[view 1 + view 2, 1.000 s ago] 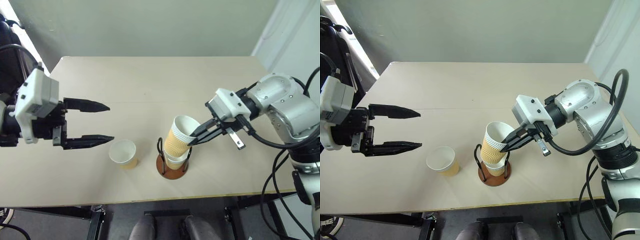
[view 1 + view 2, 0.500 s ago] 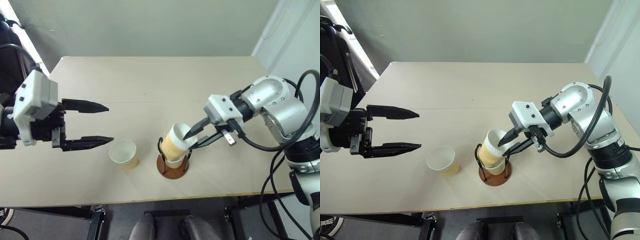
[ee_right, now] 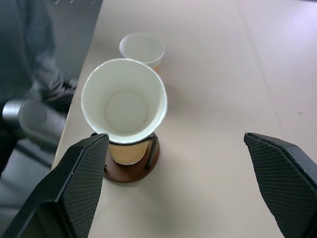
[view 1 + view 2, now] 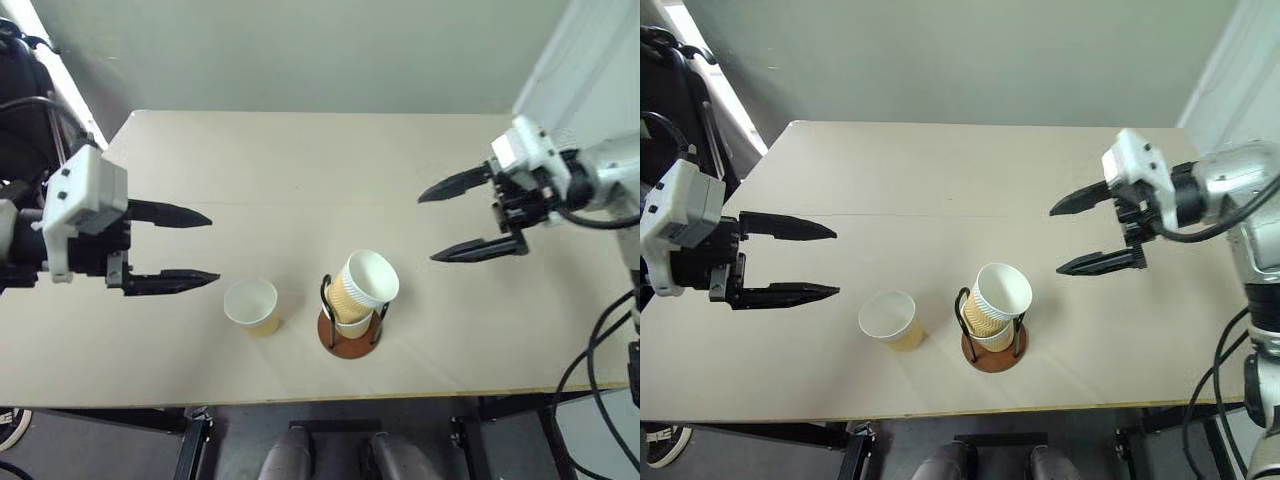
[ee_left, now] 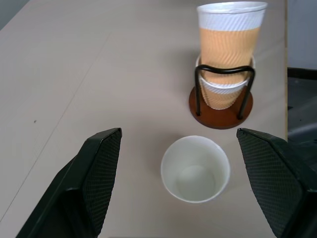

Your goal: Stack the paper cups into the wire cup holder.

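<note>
The wire cup holder stands near the table's front edge with two paper cups nested in it. The upper cup leans slightly to the right over the lower cup. A third paper cup stands upright on the table just left of the holder. My right gripper hangs open and empty above the table, to the right of the holder and further back. My left gripper is open and empty, level, just left of the loose cup. The right wrist view looks down into the upper cup.
The tan table has open surface behind the holder and cups. Its front edge runs close to the holder. A dark object stands off the table's left end, behind my left arm.
My right gripper opened and let go of the upper cup, which now sits in the lower cup in the holder. The gripper then drew back to the right and up. My left gripper stayed put.
</note>
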